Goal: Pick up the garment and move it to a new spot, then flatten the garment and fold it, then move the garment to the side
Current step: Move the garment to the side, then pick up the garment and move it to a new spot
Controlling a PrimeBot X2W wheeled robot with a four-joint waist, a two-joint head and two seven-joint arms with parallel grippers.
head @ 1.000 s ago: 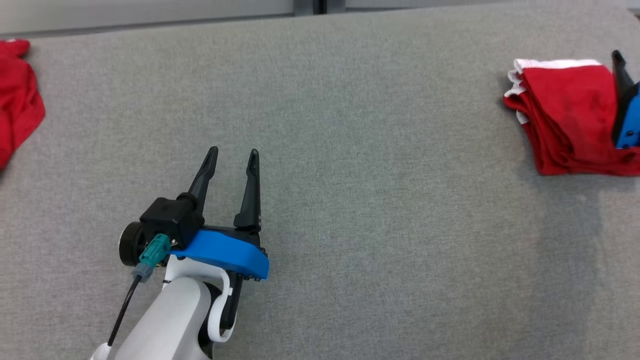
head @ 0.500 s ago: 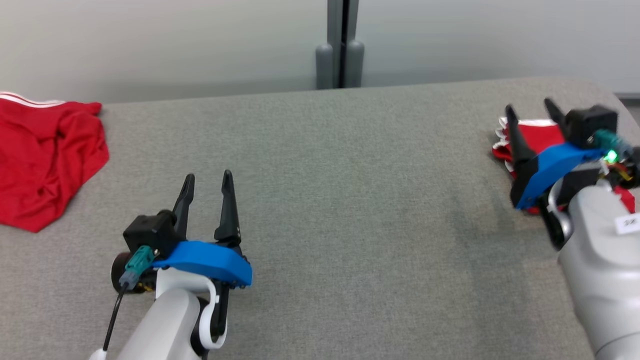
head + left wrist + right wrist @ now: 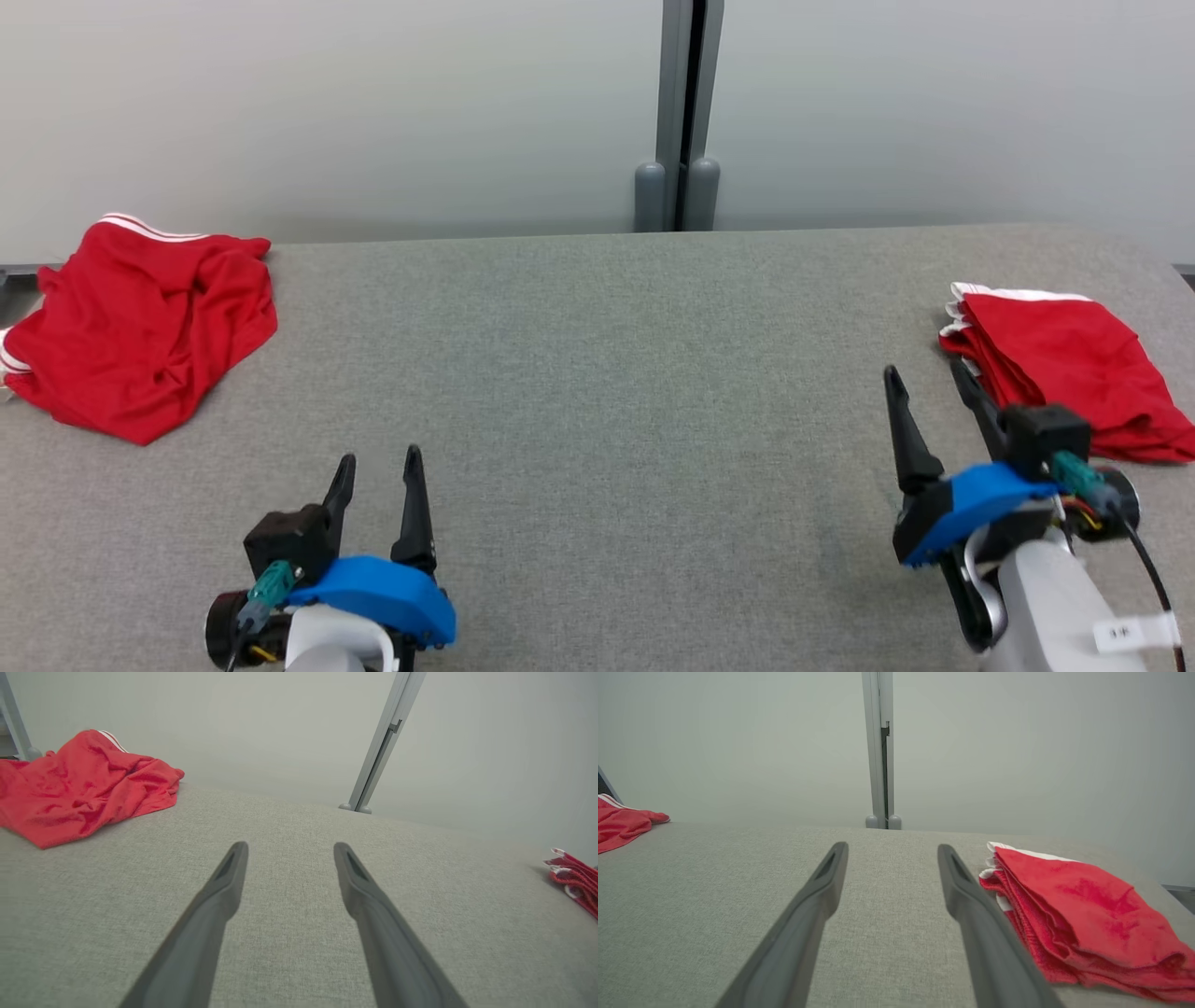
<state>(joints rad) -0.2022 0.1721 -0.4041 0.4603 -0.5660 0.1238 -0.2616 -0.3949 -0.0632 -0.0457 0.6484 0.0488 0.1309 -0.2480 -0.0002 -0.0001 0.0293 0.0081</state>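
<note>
A folded red garment [image 3: 1064,373] with white trim lies at the right of the grey table [image 3: 597,373]. My right gripper [image 3: 924,369] hovers open just in front and to the left of it, not touching; in the right wrist view the garment [image 3: 1083,905] sits beside the right finger of that gripper [image 3: 892,845]. A second red garment [image 3: 140,327] lies crumpled at the far left. My left gripper [image 3: 378,455] stands open and empty near the front left, and its wrist view shows its gripper [image 3: 290,845] over bare cloth, with the crumpled garment [image 3: 79,793] far off at upper left.
A pale wall runs behind the table, with a grey post [image 3: 686,112] at its middle. The table's far edge lies just behind both garments, and its right edge [image 3: 1178,271] is close to the folded one.
The head camera has tilted up, bringing the wall into view. My right gripper has come away from the folded garment and drawn back toward me. The left gripper stays open.
</note>
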